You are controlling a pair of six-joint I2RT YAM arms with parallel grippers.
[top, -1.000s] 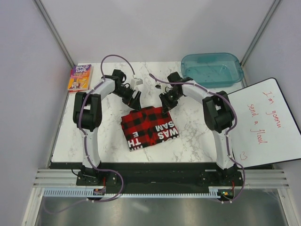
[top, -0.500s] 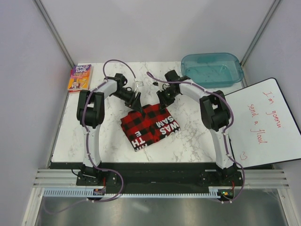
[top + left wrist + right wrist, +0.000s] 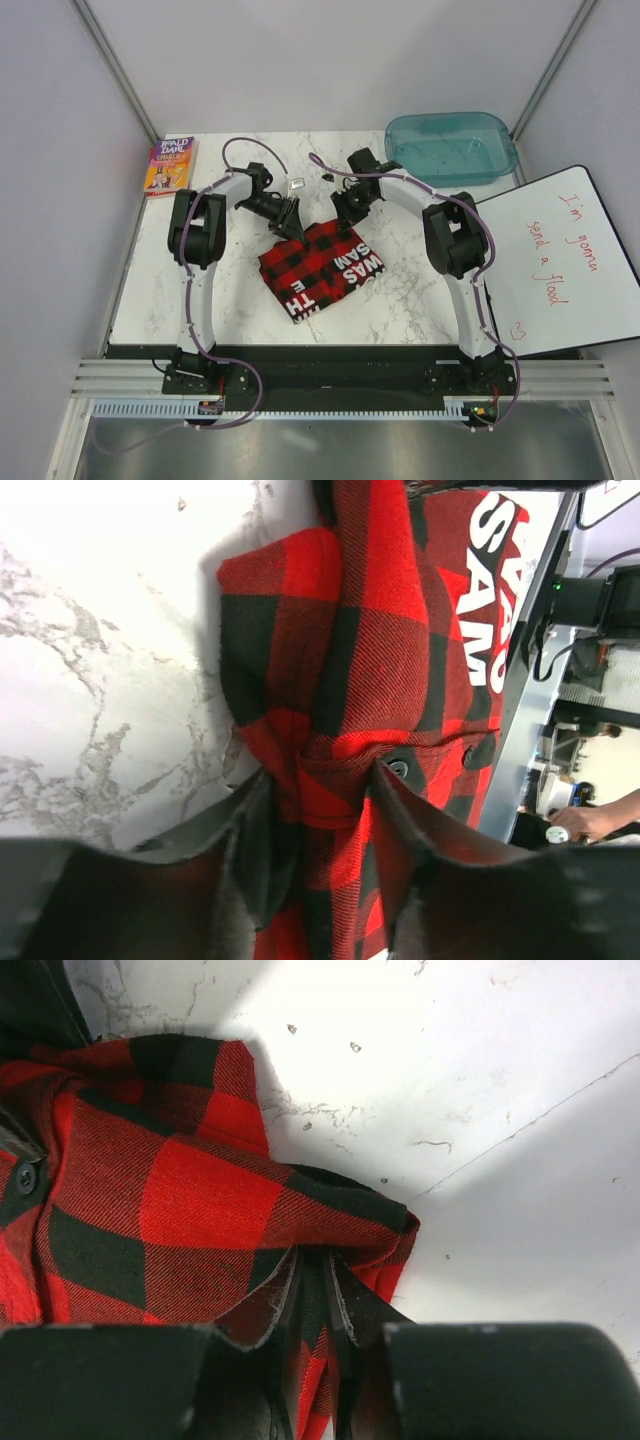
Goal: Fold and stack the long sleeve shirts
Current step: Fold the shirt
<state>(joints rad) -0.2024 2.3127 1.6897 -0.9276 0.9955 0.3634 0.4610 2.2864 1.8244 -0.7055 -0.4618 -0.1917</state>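
- The shirt [image 3: 318,272] lies as a compact plaid bundle in the middle of the table [image 3: 400,300], nearer the arm bases than either gripper, with its white lettering [image 3: 357,268] facing up.
- Folding looks mostly done. The sleeves are tucked out of sight, but the far edge is bunched rather than flat. No second shirt and no stack show, so stacking appears not yet begun.
- At that far edge, the left gripper [image 3: 291,224] is closing on a puckered fold of cloth. The right gripper [image 3: 345,220] pinches the far right corner, its fingers nearly together.
- Only the wrist views show these grips and a button [image 3: 398,768]. Only the top view shows the book [image 3: 170,165] and the teal bin [image 3: 450,147] farther back.
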